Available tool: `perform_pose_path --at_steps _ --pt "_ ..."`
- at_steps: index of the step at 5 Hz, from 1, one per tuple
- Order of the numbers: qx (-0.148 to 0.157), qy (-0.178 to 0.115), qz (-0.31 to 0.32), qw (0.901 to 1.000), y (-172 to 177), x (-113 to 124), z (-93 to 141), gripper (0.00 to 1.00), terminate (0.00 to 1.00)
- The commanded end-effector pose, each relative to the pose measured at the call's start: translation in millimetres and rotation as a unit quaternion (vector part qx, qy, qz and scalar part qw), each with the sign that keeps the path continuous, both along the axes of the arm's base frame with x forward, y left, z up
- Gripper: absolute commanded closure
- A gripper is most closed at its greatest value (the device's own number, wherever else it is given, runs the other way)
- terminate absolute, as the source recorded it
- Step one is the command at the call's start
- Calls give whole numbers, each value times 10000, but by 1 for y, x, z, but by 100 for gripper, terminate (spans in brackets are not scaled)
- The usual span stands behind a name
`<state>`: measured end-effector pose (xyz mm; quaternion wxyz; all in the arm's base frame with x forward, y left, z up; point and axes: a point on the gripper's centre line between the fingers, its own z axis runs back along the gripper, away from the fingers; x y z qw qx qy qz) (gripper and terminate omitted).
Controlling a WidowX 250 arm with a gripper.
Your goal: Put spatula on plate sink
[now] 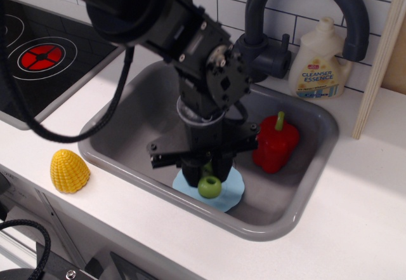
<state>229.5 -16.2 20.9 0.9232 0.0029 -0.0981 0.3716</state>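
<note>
Gripping the spatula [209, 185] by its lime-green handle, my gripper [207, 169] hangs low over the plate [231, 188] inside the sink [298, 207], with the round holed end of the handle pointing toward the camera and the grey blade hidden behind my fingers. I cannot tell whether the handle end already touches the plate or sits just above it, and that is the first risk: if I open while it is off the surface, the chunky handle may bounce and roll off the scalloped edge onto the sink floor. The plate is light plastic, partly covered by my fingers, so pressing further down on its near side could tip or skid it toward the front wall of the sink. Because I can't see how the blade lies, I judge it may overhang the plate's far rim, so the spatula could pivot off once I let go. The red pepper [275, 143] stands just beside the plate on the right, and swinging that way on my retreat could knock it over onto the plate. The tap [304, 0] stands behind and to the right of my arm, so a careless lift could strike it.
</note>
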Motion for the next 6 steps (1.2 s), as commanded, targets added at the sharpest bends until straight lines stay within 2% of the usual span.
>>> perform_pose_path --at_steps 1,2,3,5,6 --pt "-27 -5 457 9990 5 16 -10 100 0" --pt "33 -91 392 9992 6 14 -12 100 0" --pt "53 -84 366 9993 5 13 -11 0 0" --pt "-117 -233 350 9990 10 18 17 0 0" --pt "-106 -358 81 9993 9 21 43 0 0"
